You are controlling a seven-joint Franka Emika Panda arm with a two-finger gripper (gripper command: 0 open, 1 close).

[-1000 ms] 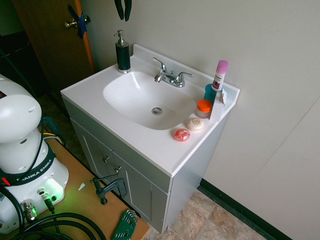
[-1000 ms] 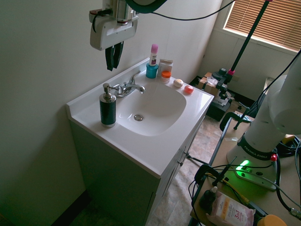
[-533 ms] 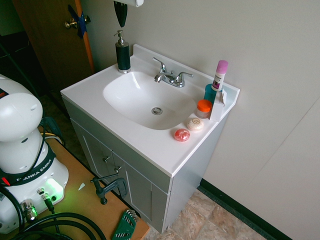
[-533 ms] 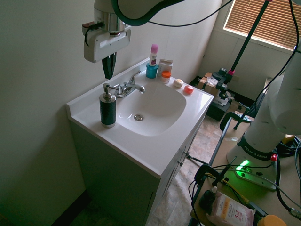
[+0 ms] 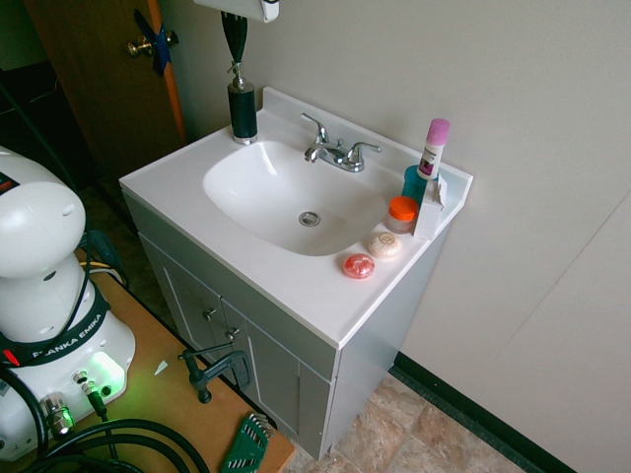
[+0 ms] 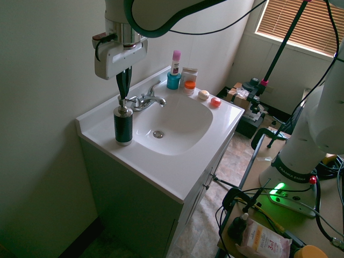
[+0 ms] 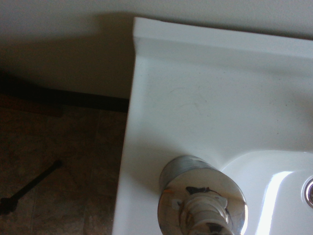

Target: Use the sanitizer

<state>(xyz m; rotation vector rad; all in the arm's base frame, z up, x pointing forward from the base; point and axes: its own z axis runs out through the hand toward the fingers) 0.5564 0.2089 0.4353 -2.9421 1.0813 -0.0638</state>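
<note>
The pincer (image 6: 123,95), fingers pressed together, points straight down and its tip touches the silver pump head of the sanitizer (image 6: 123,124), which stands at the sink's (image 6: 185,122) back corner beside the faucet (image 6: 145,100).

On the vanity top (image 5: 296,286) stands one sanitizer (image 5: 242,108) at the back corner nearest the door, and one faucet (image 5: 335,153) at the back edge. At the opposite back corner: one teal cup (image 5: 412,183), one white bottle with a pink cap (image 5: 432,148), one orange-lidded jar (image 5: 401,213). Two round soaps (image 5: 371,255) lie beside them.
</note>
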